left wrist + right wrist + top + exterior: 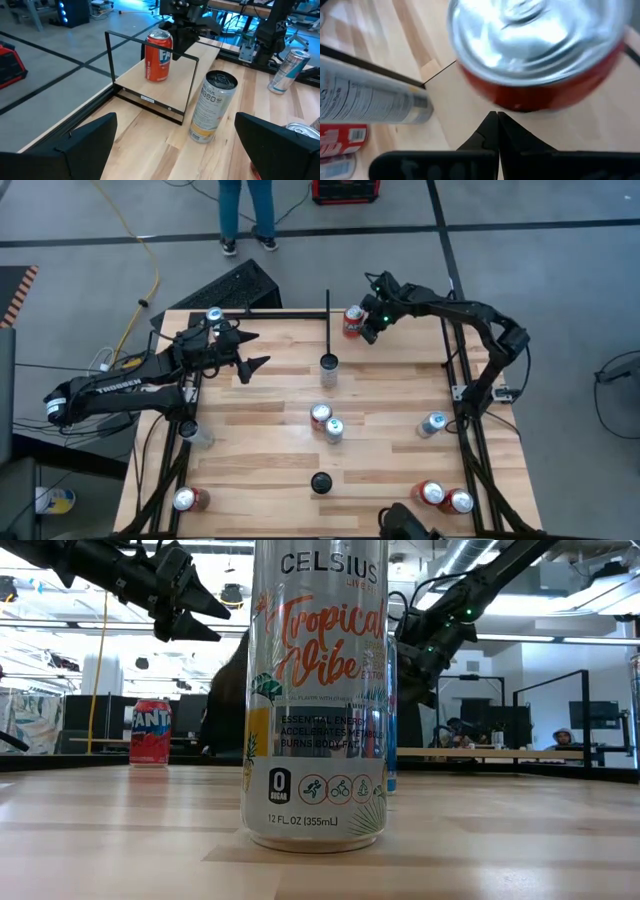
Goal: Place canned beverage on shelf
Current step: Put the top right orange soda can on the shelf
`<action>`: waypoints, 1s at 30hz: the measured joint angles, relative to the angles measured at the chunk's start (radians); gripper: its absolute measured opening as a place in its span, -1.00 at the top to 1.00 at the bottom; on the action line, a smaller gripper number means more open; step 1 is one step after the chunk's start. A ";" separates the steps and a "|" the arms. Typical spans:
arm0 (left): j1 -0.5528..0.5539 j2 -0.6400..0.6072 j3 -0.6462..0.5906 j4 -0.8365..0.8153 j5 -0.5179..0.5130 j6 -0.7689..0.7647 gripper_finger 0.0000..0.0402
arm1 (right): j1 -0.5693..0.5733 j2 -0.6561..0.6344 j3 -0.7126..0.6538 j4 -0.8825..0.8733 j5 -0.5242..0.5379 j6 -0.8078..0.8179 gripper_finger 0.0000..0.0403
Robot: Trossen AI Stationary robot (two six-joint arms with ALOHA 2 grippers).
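A red Fanta can (352, 322) stands upright on the shelf (400, 340), a light wood bay at the table's far edge, just right of the thin black divider bar (327, 315). My right gripper (368, 330) is shut and slants down at the can's right side; in its wrist view the shut tips (494, 116) sit just short of the can's lower wall (520, 97). My left gripper (255, 350) hovers open above the table's far left, pointing toward the shelf, and holds nothing. My right gripper comes slanting down from the table's right, its shut fingertips (494, 116) by the foot of the red can's side wall (500, 102). I cannot tell whether they touch it. The can stands upright on the shelf board.
A tall Celsius can (329, 365) stands at the divider's near end. Two cans (326, 422) stand mid-table, one (433, 423) at the right, two (446, 497) at the near right, one (188, 499) at the near left, one (214, 316) at the far left. A person (245, 210) stands beyond the table.
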 joint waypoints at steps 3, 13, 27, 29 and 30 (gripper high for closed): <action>0.000 0.000 0.000 0.000 0.000 -0.003 -0.95 | -0.015 0.001 0.000 0.024 -0.002 0.000 0.90; 0.000 0.000 0.000 0.003 0.000 -0.019 -0.95 | 0.002 0.002 0.000 0.069 -0.012 0.043 0.90; 0.000 0.000 0.000 0.003 0.002 -0.030 -0.95 | 0.019 0.002 0.000 0.169 -0.001 0.104 0.90; 0.000 0.000 0.000 0.003 0.005 -0.034 -0.95 | 0.019 0.002 0.000 0.179 0.001 0.114 0.90; 0.000 0.000 0.000 0.003 0.006 -0.034 -0.95 | 0.019 0.002 0.000 0.188 0.002 0.122 0.90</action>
